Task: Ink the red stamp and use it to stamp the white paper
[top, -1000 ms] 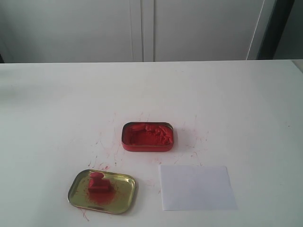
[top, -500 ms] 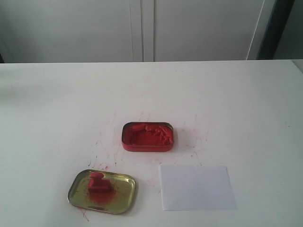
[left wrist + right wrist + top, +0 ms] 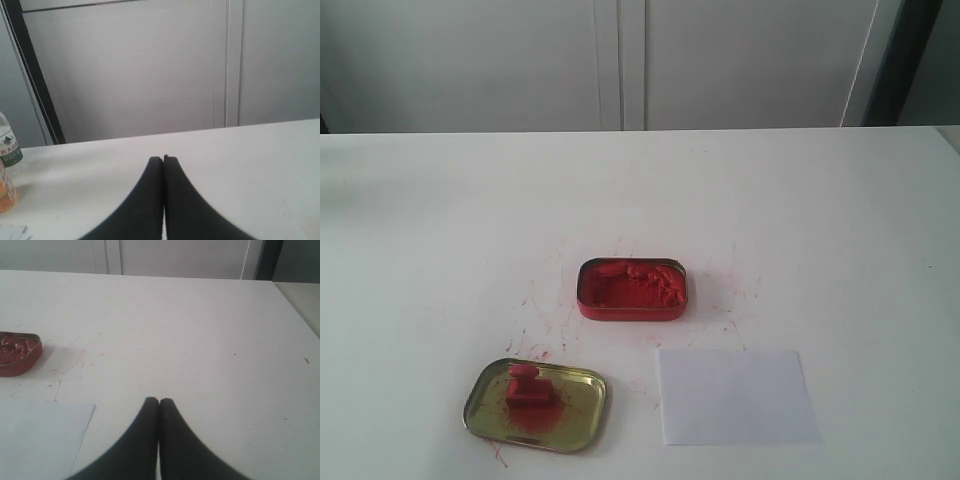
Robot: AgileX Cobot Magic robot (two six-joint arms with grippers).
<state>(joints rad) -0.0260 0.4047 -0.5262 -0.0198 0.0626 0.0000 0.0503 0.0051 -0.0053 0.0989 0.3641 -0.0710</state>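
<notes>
The red stamp (image 3: 529, 387) stands knob up on the gold tin lid (image 3: 582, 403) at the front left of the table. The white paper (image 3: 736, 395) lies flat at the front right; I see no imprint on it. One corner of the white paper (image 3: 40, 440) shows in the right wrist view. My left gripper (image 3: 163, 159) is shut and empty over bare table. My right gripper (image 3: 159, 401) is shut and empty too, beside the paper's edge. Neither arm shows in the exterior view.
The red tin of ink paste (image 3: 632, 289) sits open mid-table, and the red tin (image 3: 17, 354) also shows in the right wrist view. Red smears (image 3: 540, 310) mark the tabletop around it. Bottles (image 3: 7, 165) stand at the table edge in the left wrist view.
</notes>
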